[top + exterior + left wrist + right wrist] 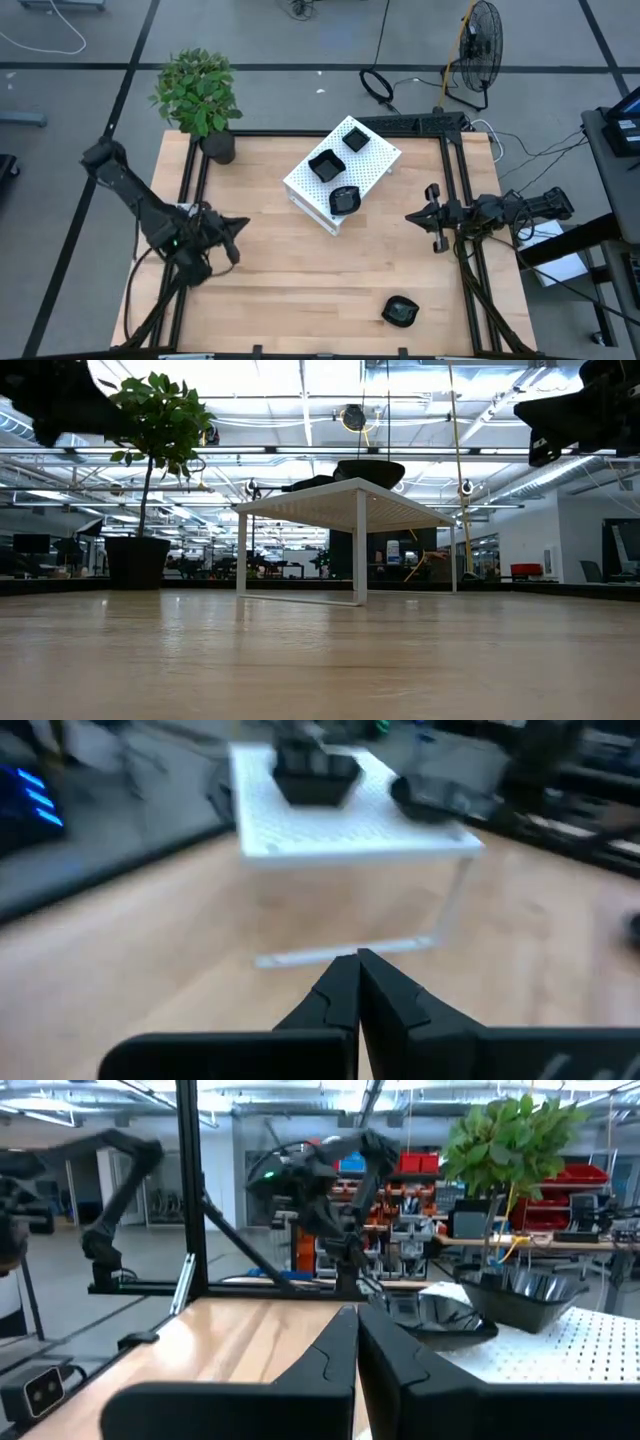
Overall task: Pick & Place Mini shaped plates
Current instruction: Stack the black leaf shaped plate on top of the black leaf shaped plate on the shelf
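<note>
Glossy black dishes are what you are moving, and they sit in two places. Three mini shaped plates rest on the white perforated box (345, 172) near the far edge of the table (300, 290): a small square plate (356, 137) at the box's far end, a larger square plate (326, 165) in its middle, and a rounded plate (344, 200) at its near end. A fourth, a wavy-rimmed plate (400, 311), lies alone close to the table's near right corner.

Your left gripper (238, 240) hovers by the left edge, fingers pressed together on nothing. Your right gripper (414, 215) hangs by the right edge, likewise clenched and empty.

Judge these dishes as light, rigid and slick, probably breakable if dropped. A shiny glaze gives little friction, so pinch across a rim wall, one finger inside the bowl and one outside, rather than squeezing the whole body. On the wavy one, pick a flatter stretch of rim. You must part the fingers before descending.
</note>
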`<state>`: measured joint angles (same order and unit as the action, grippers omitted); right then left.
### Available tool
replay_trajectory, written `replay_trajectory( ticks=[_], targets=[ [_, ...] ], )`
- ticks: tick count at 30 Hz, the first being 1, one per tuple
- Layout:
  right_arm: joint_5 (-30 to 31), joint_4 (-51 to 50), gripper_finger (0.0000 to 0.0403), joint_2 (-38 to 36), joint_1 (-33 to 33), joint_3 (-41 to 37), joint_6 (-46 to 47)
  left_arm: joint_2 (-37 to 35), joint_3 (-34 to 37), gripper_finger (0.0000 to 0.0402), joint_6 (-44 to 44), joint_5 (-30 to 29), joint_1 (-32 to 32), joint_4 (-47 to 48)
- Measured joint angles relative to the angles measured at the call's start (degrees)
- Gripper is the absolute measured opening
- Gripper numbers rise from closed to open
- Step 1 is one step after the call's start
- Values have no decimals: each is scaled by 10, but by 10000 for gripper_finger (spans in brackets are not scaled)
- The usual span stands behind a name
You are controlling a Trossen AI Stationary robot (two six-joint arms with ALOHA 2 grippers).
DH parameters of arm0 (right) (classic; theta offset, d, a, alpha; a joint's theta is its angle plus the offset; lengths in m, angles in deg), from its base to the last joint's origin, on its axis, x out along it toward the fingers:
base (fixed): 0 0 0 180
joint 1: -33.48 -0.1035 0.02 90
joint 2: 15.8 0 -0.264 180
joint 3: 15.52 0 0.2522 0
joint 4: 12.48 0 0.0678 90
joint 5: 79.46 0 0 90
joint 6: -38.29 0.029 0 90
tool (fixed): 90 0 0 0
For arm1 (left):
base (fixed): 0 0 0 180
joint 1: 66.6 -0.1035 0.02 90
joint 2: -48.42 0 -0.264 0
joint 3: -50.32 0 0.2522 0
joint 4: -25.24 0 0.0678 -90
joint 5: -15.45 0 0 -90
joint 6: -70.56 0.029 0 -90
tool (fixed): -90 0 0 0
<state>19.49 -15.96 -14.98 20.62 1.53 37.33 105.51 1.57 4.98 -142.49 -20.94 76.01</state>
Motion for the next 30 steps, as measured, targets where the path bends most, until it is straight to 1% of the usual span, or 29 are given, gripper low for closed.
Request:
replay_trajectory(
  ticks=[1,2,4,5,6,7,8,9,11,13,16,19,21,23,24,26,27,30],
  targets=[
    [0,4,0,0,0,0,-1,-27,24,3,56,30,-14,-60],
    [0,7,0,0,0,0,-1,-52,50,3,131,79,-32,-143],
    [0,7,0,0,0,0,-2,-93,109,3,305,217,-79,-329],
    [0,6,0,0,0,0,-3,-105,136,3,399,297,-106,-428],
    [0,7,0,0,0,0,-4,-112,157,3,483,364,-132,-512],
    [0,10,0,0,0,0,-3,-122,174,2,548,410,-154,-570],
    [0,13,0,0,0,0,0,-137,188,2,601,439,-174,-598],
    [0,16,0,0,0,0,7,-156,199,2,633,457,-191,-596],
    [0,28,0,0,0,0,36,-196,217,5,652,470,-226,-562],
    [0,35,0,0,0,0,85,-248,238,9,629,489,-259,-511],
    [0,33,0,0,0,0,138,-341,267,4,590,562,-297,-448],
    [13,41,0,0,0,0,117,-438,282,5,591,618,-325,-419],
    [43,47,0,0,0,0,100,-498,281,5,613,635,-337,-407],
    [53,46,0,0,0,0,116,-553,281,3,637,647,-346,-385],
    [47,45,0,0,0,0,144,-570,281,3,644,653,-350,-367],
    [31,45,0,0,0,0,191,-568,269,6,646,662,-361,-327],
    [30,50,0,1,0,0,197,-567,263,7,640,667,-365,-302],
    [31,56,0,1,0,0,193,-562,256,4,621,663,-380,-299]
  ],
)
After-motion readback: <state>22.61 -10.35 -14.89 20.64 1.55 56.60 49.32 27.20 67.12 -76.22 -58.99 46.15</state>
